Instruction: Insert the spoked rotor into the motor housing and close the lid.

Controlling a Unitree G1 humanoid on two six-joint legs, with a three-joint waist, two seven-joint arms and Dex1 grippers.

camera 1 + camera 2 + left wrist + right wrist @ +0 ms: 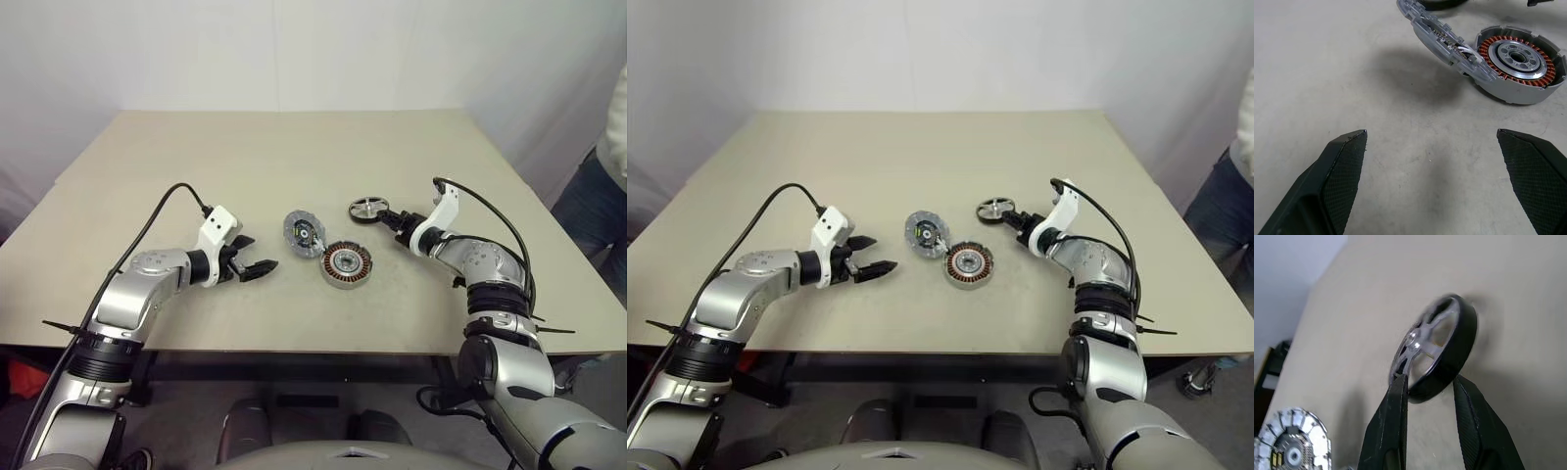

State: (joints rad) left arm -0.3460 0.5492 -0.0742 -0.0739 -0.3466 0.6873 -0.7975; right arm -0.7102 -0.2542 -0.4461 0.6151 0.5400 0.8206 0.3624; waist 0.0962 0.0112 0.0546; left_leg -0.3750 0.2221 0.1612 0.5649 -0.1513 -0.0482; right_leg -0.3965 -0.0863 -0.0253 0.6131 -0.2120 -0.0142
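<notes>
While right hand (394, 217) pinches spoked rotor (367, 207) near-flat | left hand (257, 257) spread

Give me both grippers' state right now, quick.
Left gripper: jaws open, empty, over the table.
Right gripper: jaws shut on the spoked rotor.

Beige table (294, 157) fills mid-frame against white wall (294, 49). Person in jeans (593, 211) at right edge. Red object (24, 377) at lower left, under table edge.
</notes>
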